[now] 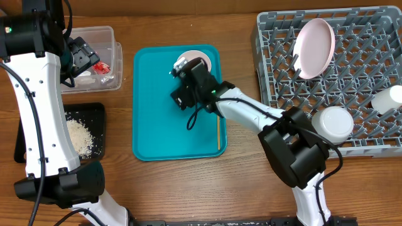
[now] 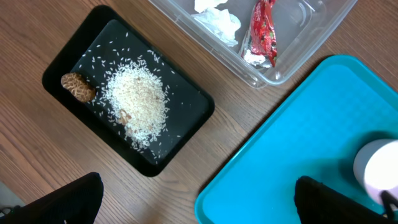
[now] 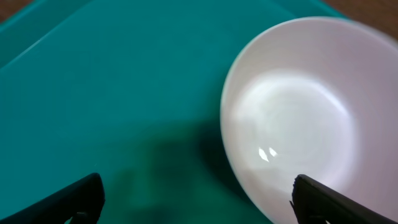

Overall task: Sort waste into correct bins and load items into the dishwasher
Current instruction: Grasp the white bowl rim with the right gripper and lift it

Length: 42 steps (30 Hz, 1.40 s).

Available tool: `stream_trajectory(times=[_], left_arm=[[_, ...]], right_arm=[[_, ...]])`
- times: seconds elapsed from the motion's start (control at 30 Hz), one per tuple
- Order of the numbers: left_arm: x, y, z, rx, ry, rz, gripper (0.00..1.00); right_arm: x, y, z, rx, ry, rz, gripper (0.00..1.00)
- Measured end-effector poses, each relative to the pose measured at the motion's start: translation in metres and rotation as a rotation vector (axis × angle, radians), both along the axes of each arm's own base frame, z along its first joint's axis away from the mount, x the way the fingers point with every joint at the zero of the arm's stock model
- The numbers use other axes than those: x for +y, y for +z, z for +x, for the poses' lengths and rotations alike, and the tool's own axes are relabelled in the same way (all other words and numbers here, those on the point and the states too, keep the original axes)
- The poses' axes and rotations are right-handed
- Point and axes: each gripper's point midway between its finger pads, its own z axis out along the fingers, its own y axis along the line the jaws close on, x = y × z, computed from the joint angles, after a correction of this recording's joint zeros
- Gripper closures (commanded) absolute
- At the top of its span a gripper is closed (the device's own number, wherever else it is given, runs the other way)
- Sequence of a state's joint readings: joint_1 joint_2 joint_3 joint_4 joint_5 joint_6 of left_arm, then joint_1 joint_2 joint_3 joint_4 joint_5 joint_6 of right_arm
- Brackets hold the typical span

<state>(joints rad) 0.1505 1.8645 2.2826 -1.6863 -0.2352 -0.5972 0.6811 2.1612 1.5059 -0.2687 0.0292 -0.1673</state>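
The print on the red wrapper (image 2: 262, 31) is too small for me to read, and I can make out no other writing. My right end effector (image 3: 196, 199) is spread wide and holds nothing. It hangs over the teal tray (image 1: 157, 113), with the white bowl (image 3: 292, 124) below it and off toward my right finger; I cannot tell whether that finger touches the rim. The bowl sits upright at the tray's far end, its hollow facing up. My left end effector (image 2: 198, 199) is spread just as wide and is also empty, up above the clear tub, near its front edge. The wooden stick (image 1: 218, 133) lies flat along the teal tray's right edge, its long axis running parallel to that long side. The wrapper lies in the clear tub (image 2: 298, 50) beside the crumpled napkins (image 2: 217, 18), lengthwise across the tub's short side. In the black tray the rice (image 2: 140, 102) is heaped near the middle, and the brown lump (image 2: 78, 87) sits at one end. The pale pink plate (image 1: 315, 47) stands tilted on edge among the pegs of the dish rack (image 1: 282, 88).
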Motion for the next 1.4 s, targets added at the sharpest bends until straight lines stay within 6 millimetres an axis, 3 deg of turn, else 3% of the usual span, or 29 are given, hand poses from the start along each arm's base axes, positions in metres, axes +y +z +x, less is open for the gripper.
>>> stream_trajectory(times=[0.23, 0.47, 0.63, 0.8, 1.2, 1.4], left_arm=[[0.000, 0.000, 0.000, 0.000, 0.000, 0.000, 0.00], [0.000, 0.000, 0.000, 0.000, 0.000, 0.000, 0.00], [0.000, 0.000, 0.000, 0.000, 0.000, 0.000, 0.00], [0.000, 0.000, 0.000, 0.000, 0.000, 0.000, 0.00], [0.000, 0.000, 0.000, 0.000, 0.000, 0.000, 0.00], [0.000, 0.000, 0.000, 0.000, 0.000, 0.000, 0.00]], right_arm=[[0.011, -0.012, -0.028, 0.055, 0.064, -0.054, 0.11], [-0.001, -0.020, -0.043, 0.136, 0.067, -0.122, 0.25], [-0.002, -0.009, -0.044, 0.163, 0.067, -0.145, 0.30], [0.002, 0.008, -0.040, 0.161, 0.070, -0.146, 0.50], [-0.009, 0.009, -0.036, 0.160, 0.014, -0.181, 0.44], [-0.024, -0.001, -0.026, 0.168, -0.028, -0.203, 0.52]])
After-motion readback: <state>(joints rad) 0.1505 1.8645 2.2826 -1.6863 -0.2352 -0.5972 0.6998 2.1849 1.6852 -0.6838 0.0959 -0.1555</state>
